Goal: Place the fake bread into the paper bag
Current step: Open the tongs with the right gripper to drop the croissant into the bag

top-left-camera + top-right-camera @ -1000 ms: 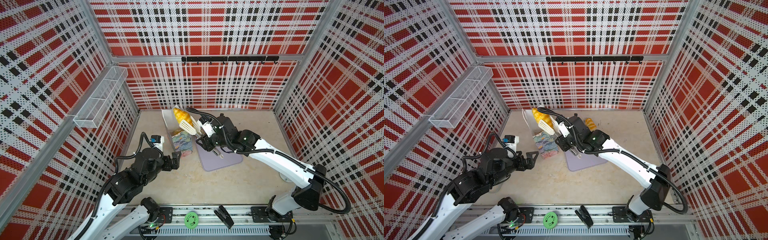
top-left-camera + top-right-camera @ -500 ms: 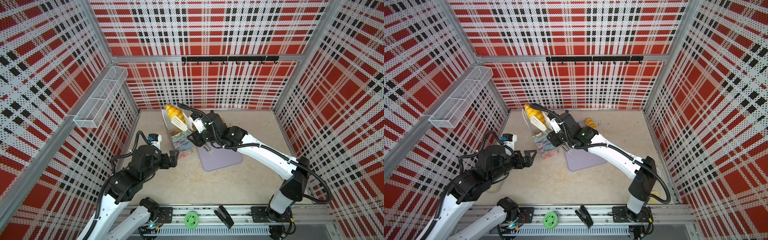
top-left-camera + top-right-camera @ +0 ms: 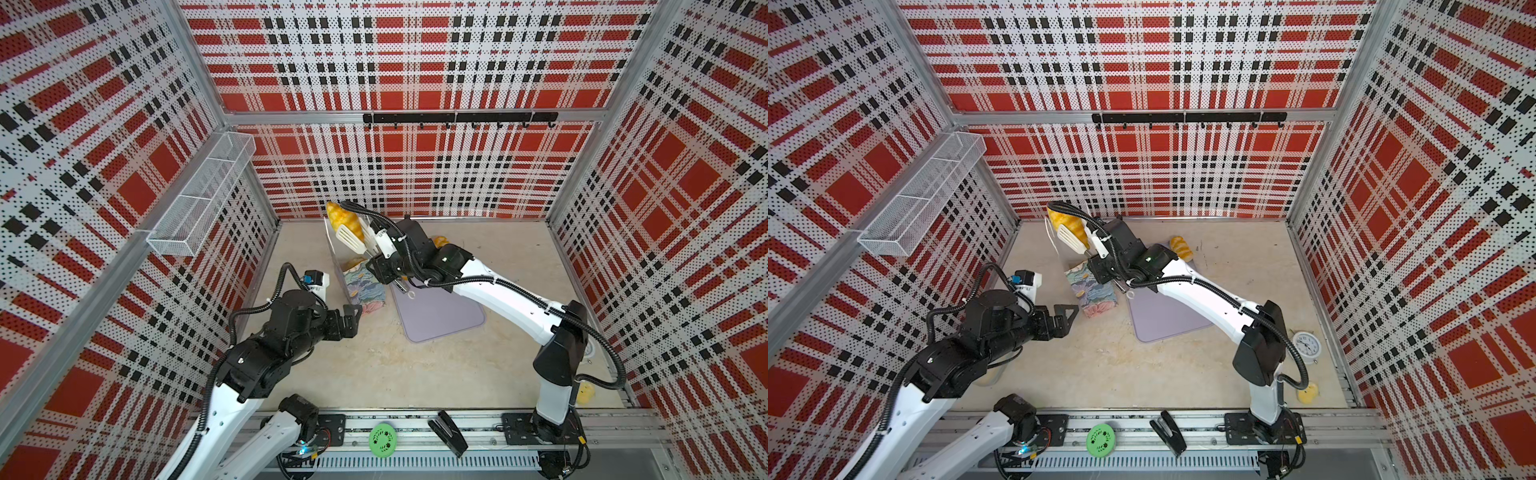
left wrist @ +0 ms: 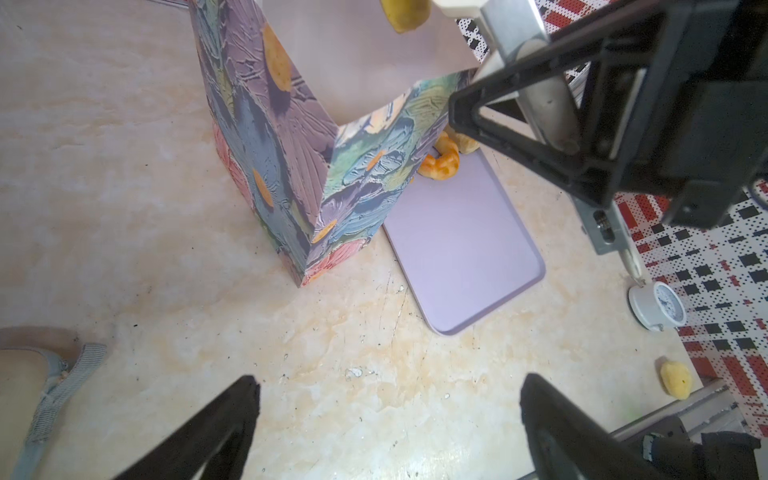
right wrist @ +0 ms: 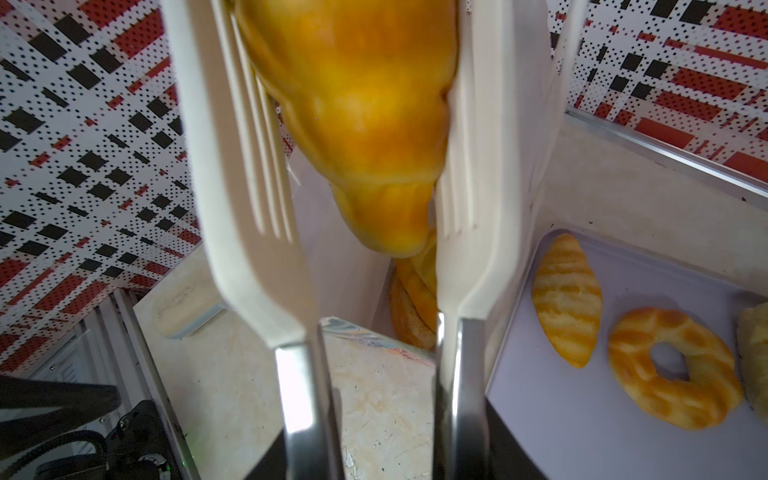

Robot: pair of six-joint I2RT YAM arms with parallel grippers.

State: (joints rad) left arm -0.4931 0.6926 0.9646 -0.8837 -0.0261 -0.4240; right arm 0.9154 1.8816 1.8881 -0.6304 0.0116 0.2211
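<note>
Plaid booth: right end effector, half-closed, grips tongs pinching croissant.

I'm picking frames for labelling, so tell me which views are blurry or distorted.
Right wrist view: the held bread and tongs are too close, soft and blurred; the ring pastry on the tray is sharper. Left wrist view: the paper bag is crisp. Both top views: sharp and evenly lit, no glare.

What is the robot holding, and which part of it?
The right tool grips white tongs by their metal handles; the tongs squeeze a golden bread by its sides. The left tool holds nothing.
</note>
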